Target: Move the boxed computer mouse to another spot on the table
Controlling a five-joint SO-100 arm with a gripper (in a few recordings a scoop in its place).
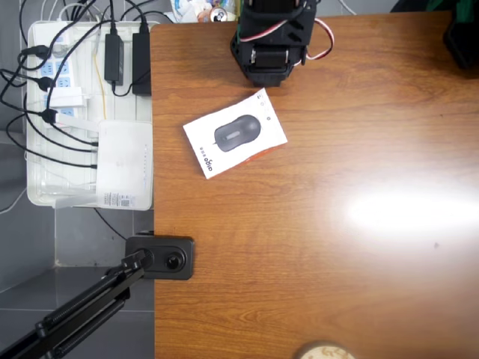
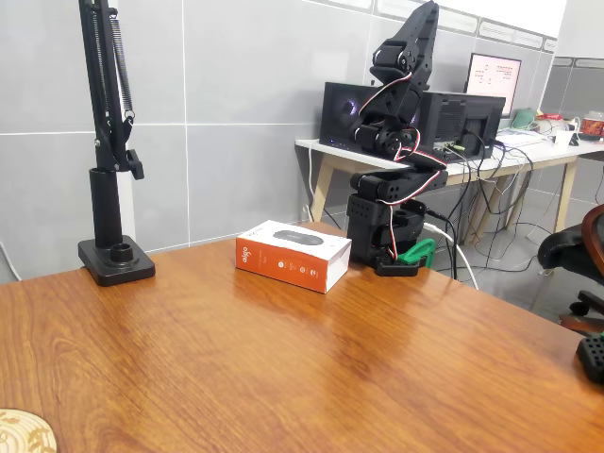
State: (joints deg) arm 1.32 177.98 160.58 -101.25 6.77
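From my station I see the boxed computer mouse (image 1: pixel 235 142) lying flat on the table (image 1: pixel 314 254), tilted at an angle to the table's edges in the overhead view, with the picture of the dark mouse facing up. In the fixed view the same box (image 2: pixel 293 255) shows its orange-red side toward the camera, resting free on the wood.

The arm (image 2: pixel 396 142) is folded up over its own base, which sits at the table's far edge. I can make out the black links, the servos and the red and white wiring, and the gripper itself sticks up at the top of the arm, but I cannot tell whether the fingers are wide or narrow in either view. What I can say is that nothing is held out over the table: the box sits in front of the arm's base, close to it but apart from it.

To the left in the overhead view, off the table's edge, 1 white tray (image 1: pixel 37 194) holds power strips, cables and a white router (image 1: pixel 123 157). A black lamp stand (image 1: pixel 161 258) is clamped at the table's left edge, well apart from the box; in the fixed view it rises at the left (image 2: pixel 113 255). A round light-coloured coaster (image 2: pixel 24 432) peeks in at the near corner of the table.
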